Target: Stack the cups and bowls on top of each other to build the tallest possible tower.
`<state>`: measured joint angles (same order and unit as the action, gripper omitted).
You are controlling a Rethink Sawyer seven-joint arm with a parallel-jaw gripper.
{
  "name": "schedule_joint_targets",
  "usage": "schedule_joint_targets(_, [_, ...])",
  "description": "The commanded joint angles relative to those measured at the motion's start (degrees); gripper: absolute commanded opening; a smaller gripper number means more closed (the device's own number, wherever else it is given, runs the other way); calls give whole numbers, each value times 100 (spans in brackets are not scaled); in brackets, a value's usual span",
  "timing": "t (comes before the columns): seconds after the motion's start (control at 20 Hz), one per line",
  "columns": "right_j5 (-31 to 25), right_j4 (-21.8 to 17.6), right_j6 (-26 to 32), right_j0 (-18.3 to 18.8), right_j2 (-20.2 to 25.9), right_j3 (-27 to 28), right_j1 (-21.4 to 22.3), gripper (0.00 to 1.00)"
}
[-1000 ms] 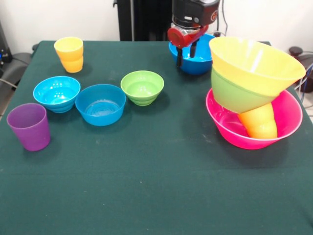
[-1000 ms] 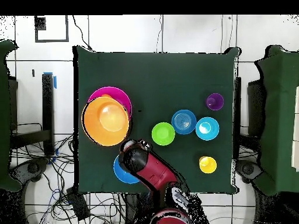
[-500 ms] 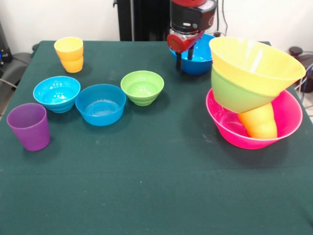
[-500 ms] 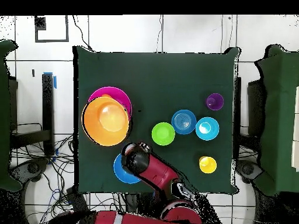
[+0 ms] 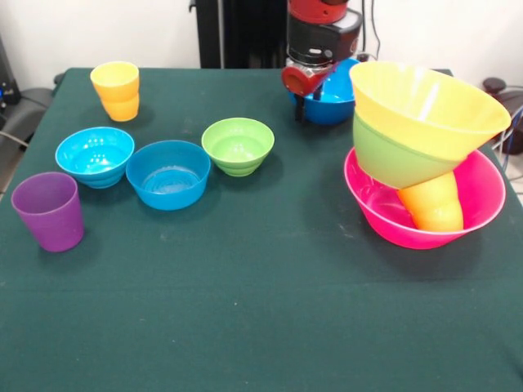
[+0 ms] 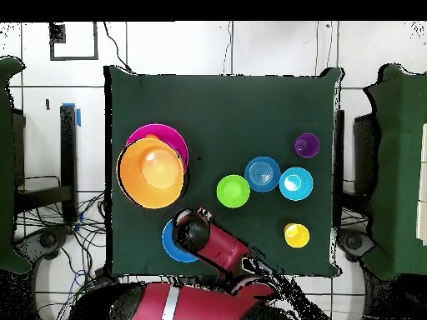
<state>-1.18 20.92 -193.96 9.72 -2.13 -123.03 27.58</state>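
The tower stands at the right: a large pink bowl (image 5: 482, 204) holds a tilted orange cup (image 5: 433, 208), a green bowl (image 5: 391, 159) and a large orange bowl (image 5: 425, 102), all leaning. It also shows in the overhead view (image 6: 150, 172). My gripper (image 5: 308, 102) is open, low over the near-left rim of a medium blue bowl (image 5: 337, 108) at the far side, left of the tower. It also shows in the overhead view (image 6: 190, 232). A small green bowl (image 5: 238, 145), a blue bowl (image 5: 168, 174), a cyan bowl (image 5: 95, 155), a purple cup (image 5: 49, 211) and a yellow cup (image 5: 115, 90) stand apart at the left.
The green table cover (image 5: 261, 310) stretches toward the near edge. The tower leans toward the gripper's side and overhangs the pink bowl's rim. Cables and floor tiles (image 6: 250, 50) surround the table.
The gripper has come down a little at the blue bowl's rim, and the arm has swung closer to the robot's base. The bowls, cups and tower have not moved.
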Motion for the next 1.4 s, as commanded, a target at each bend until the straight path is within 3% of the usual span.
schedule_joint_targets(0.05, [283, -329, -11, 61, 727, 175, -175, 100])
schedule_joint_targets(0.25, [118, -156, -122, -299, 319, 251, -129, 100])
schedule_joint_targets(1.05, [121, -354, 85, -25, 491, 298, -177, 100])
schedule_joint_targets(1.1, [110, -408, 80, 72, 599, 265, -159, 0])
schedule_joint_targets(1.25, [-12, -336, 63, -65, 440, 312, -157, 0])
schedule_joint_targets(1.3, [-120, -203, 16, -360, 91, 427, -200, 0])
schedule_joint_targets(1.4, [-117, -163, -22, -431, -10, 463, -224, 0])
